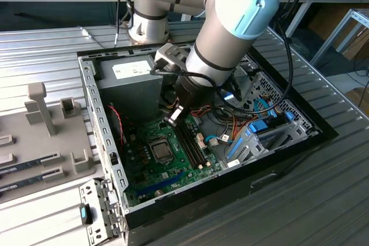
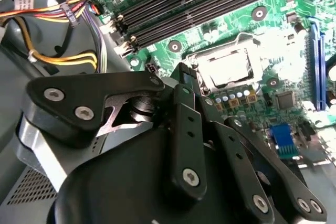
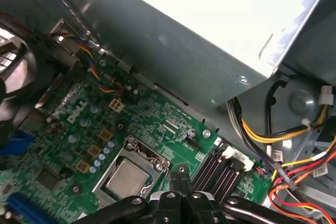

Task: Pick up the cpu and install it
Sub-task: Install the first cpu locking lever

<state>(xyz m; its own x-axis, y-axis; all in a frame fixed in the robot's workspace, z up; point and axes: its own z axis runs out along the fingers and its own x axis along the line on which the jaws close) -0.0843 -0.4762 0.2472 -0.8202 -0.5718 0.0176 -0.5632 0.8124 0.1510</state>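
A: Where do we see the cpu (image 3: pixel 125 179) now?

B: It lies flat in the socket (image 3: pixel 137 157) on the green motherboard (image 3: pixel 157 124), inside the open computer case (image 1: pixel 92 93). Its grey metal top faces up. In the second wrist view the cpu (image 2: pixel 229 68) shines bright inside the metal socket frame (image 2: pixel 247 39). In the exterior view we see the cpu (image 1: pixel 162 151) near the middle of the board, beside the dark memory slots (image 1: pixel 189 142).

A: And our gripper (image 3: pixel 180 174)?

B: It hangs above the board, close to the socket, between the cpu and the memory slots (image 3: pixel 216 171). Its two fingertips are pressed together and nothing is between them. It does not touch the cpu.

A: What is around it?

B: The grey power supply (image 1: pixel 130 82) sits at the far corner of the case, at the exterior view's left. Yellow, red and orange cables (image 3: pixel 294 166) run beside it. The case stands on a ribbed metal bench (image 1: pixel 52 56), and a grey fixture tray (image 1: pixel 46 136) lies near the bench's edge at the exterior view's left.
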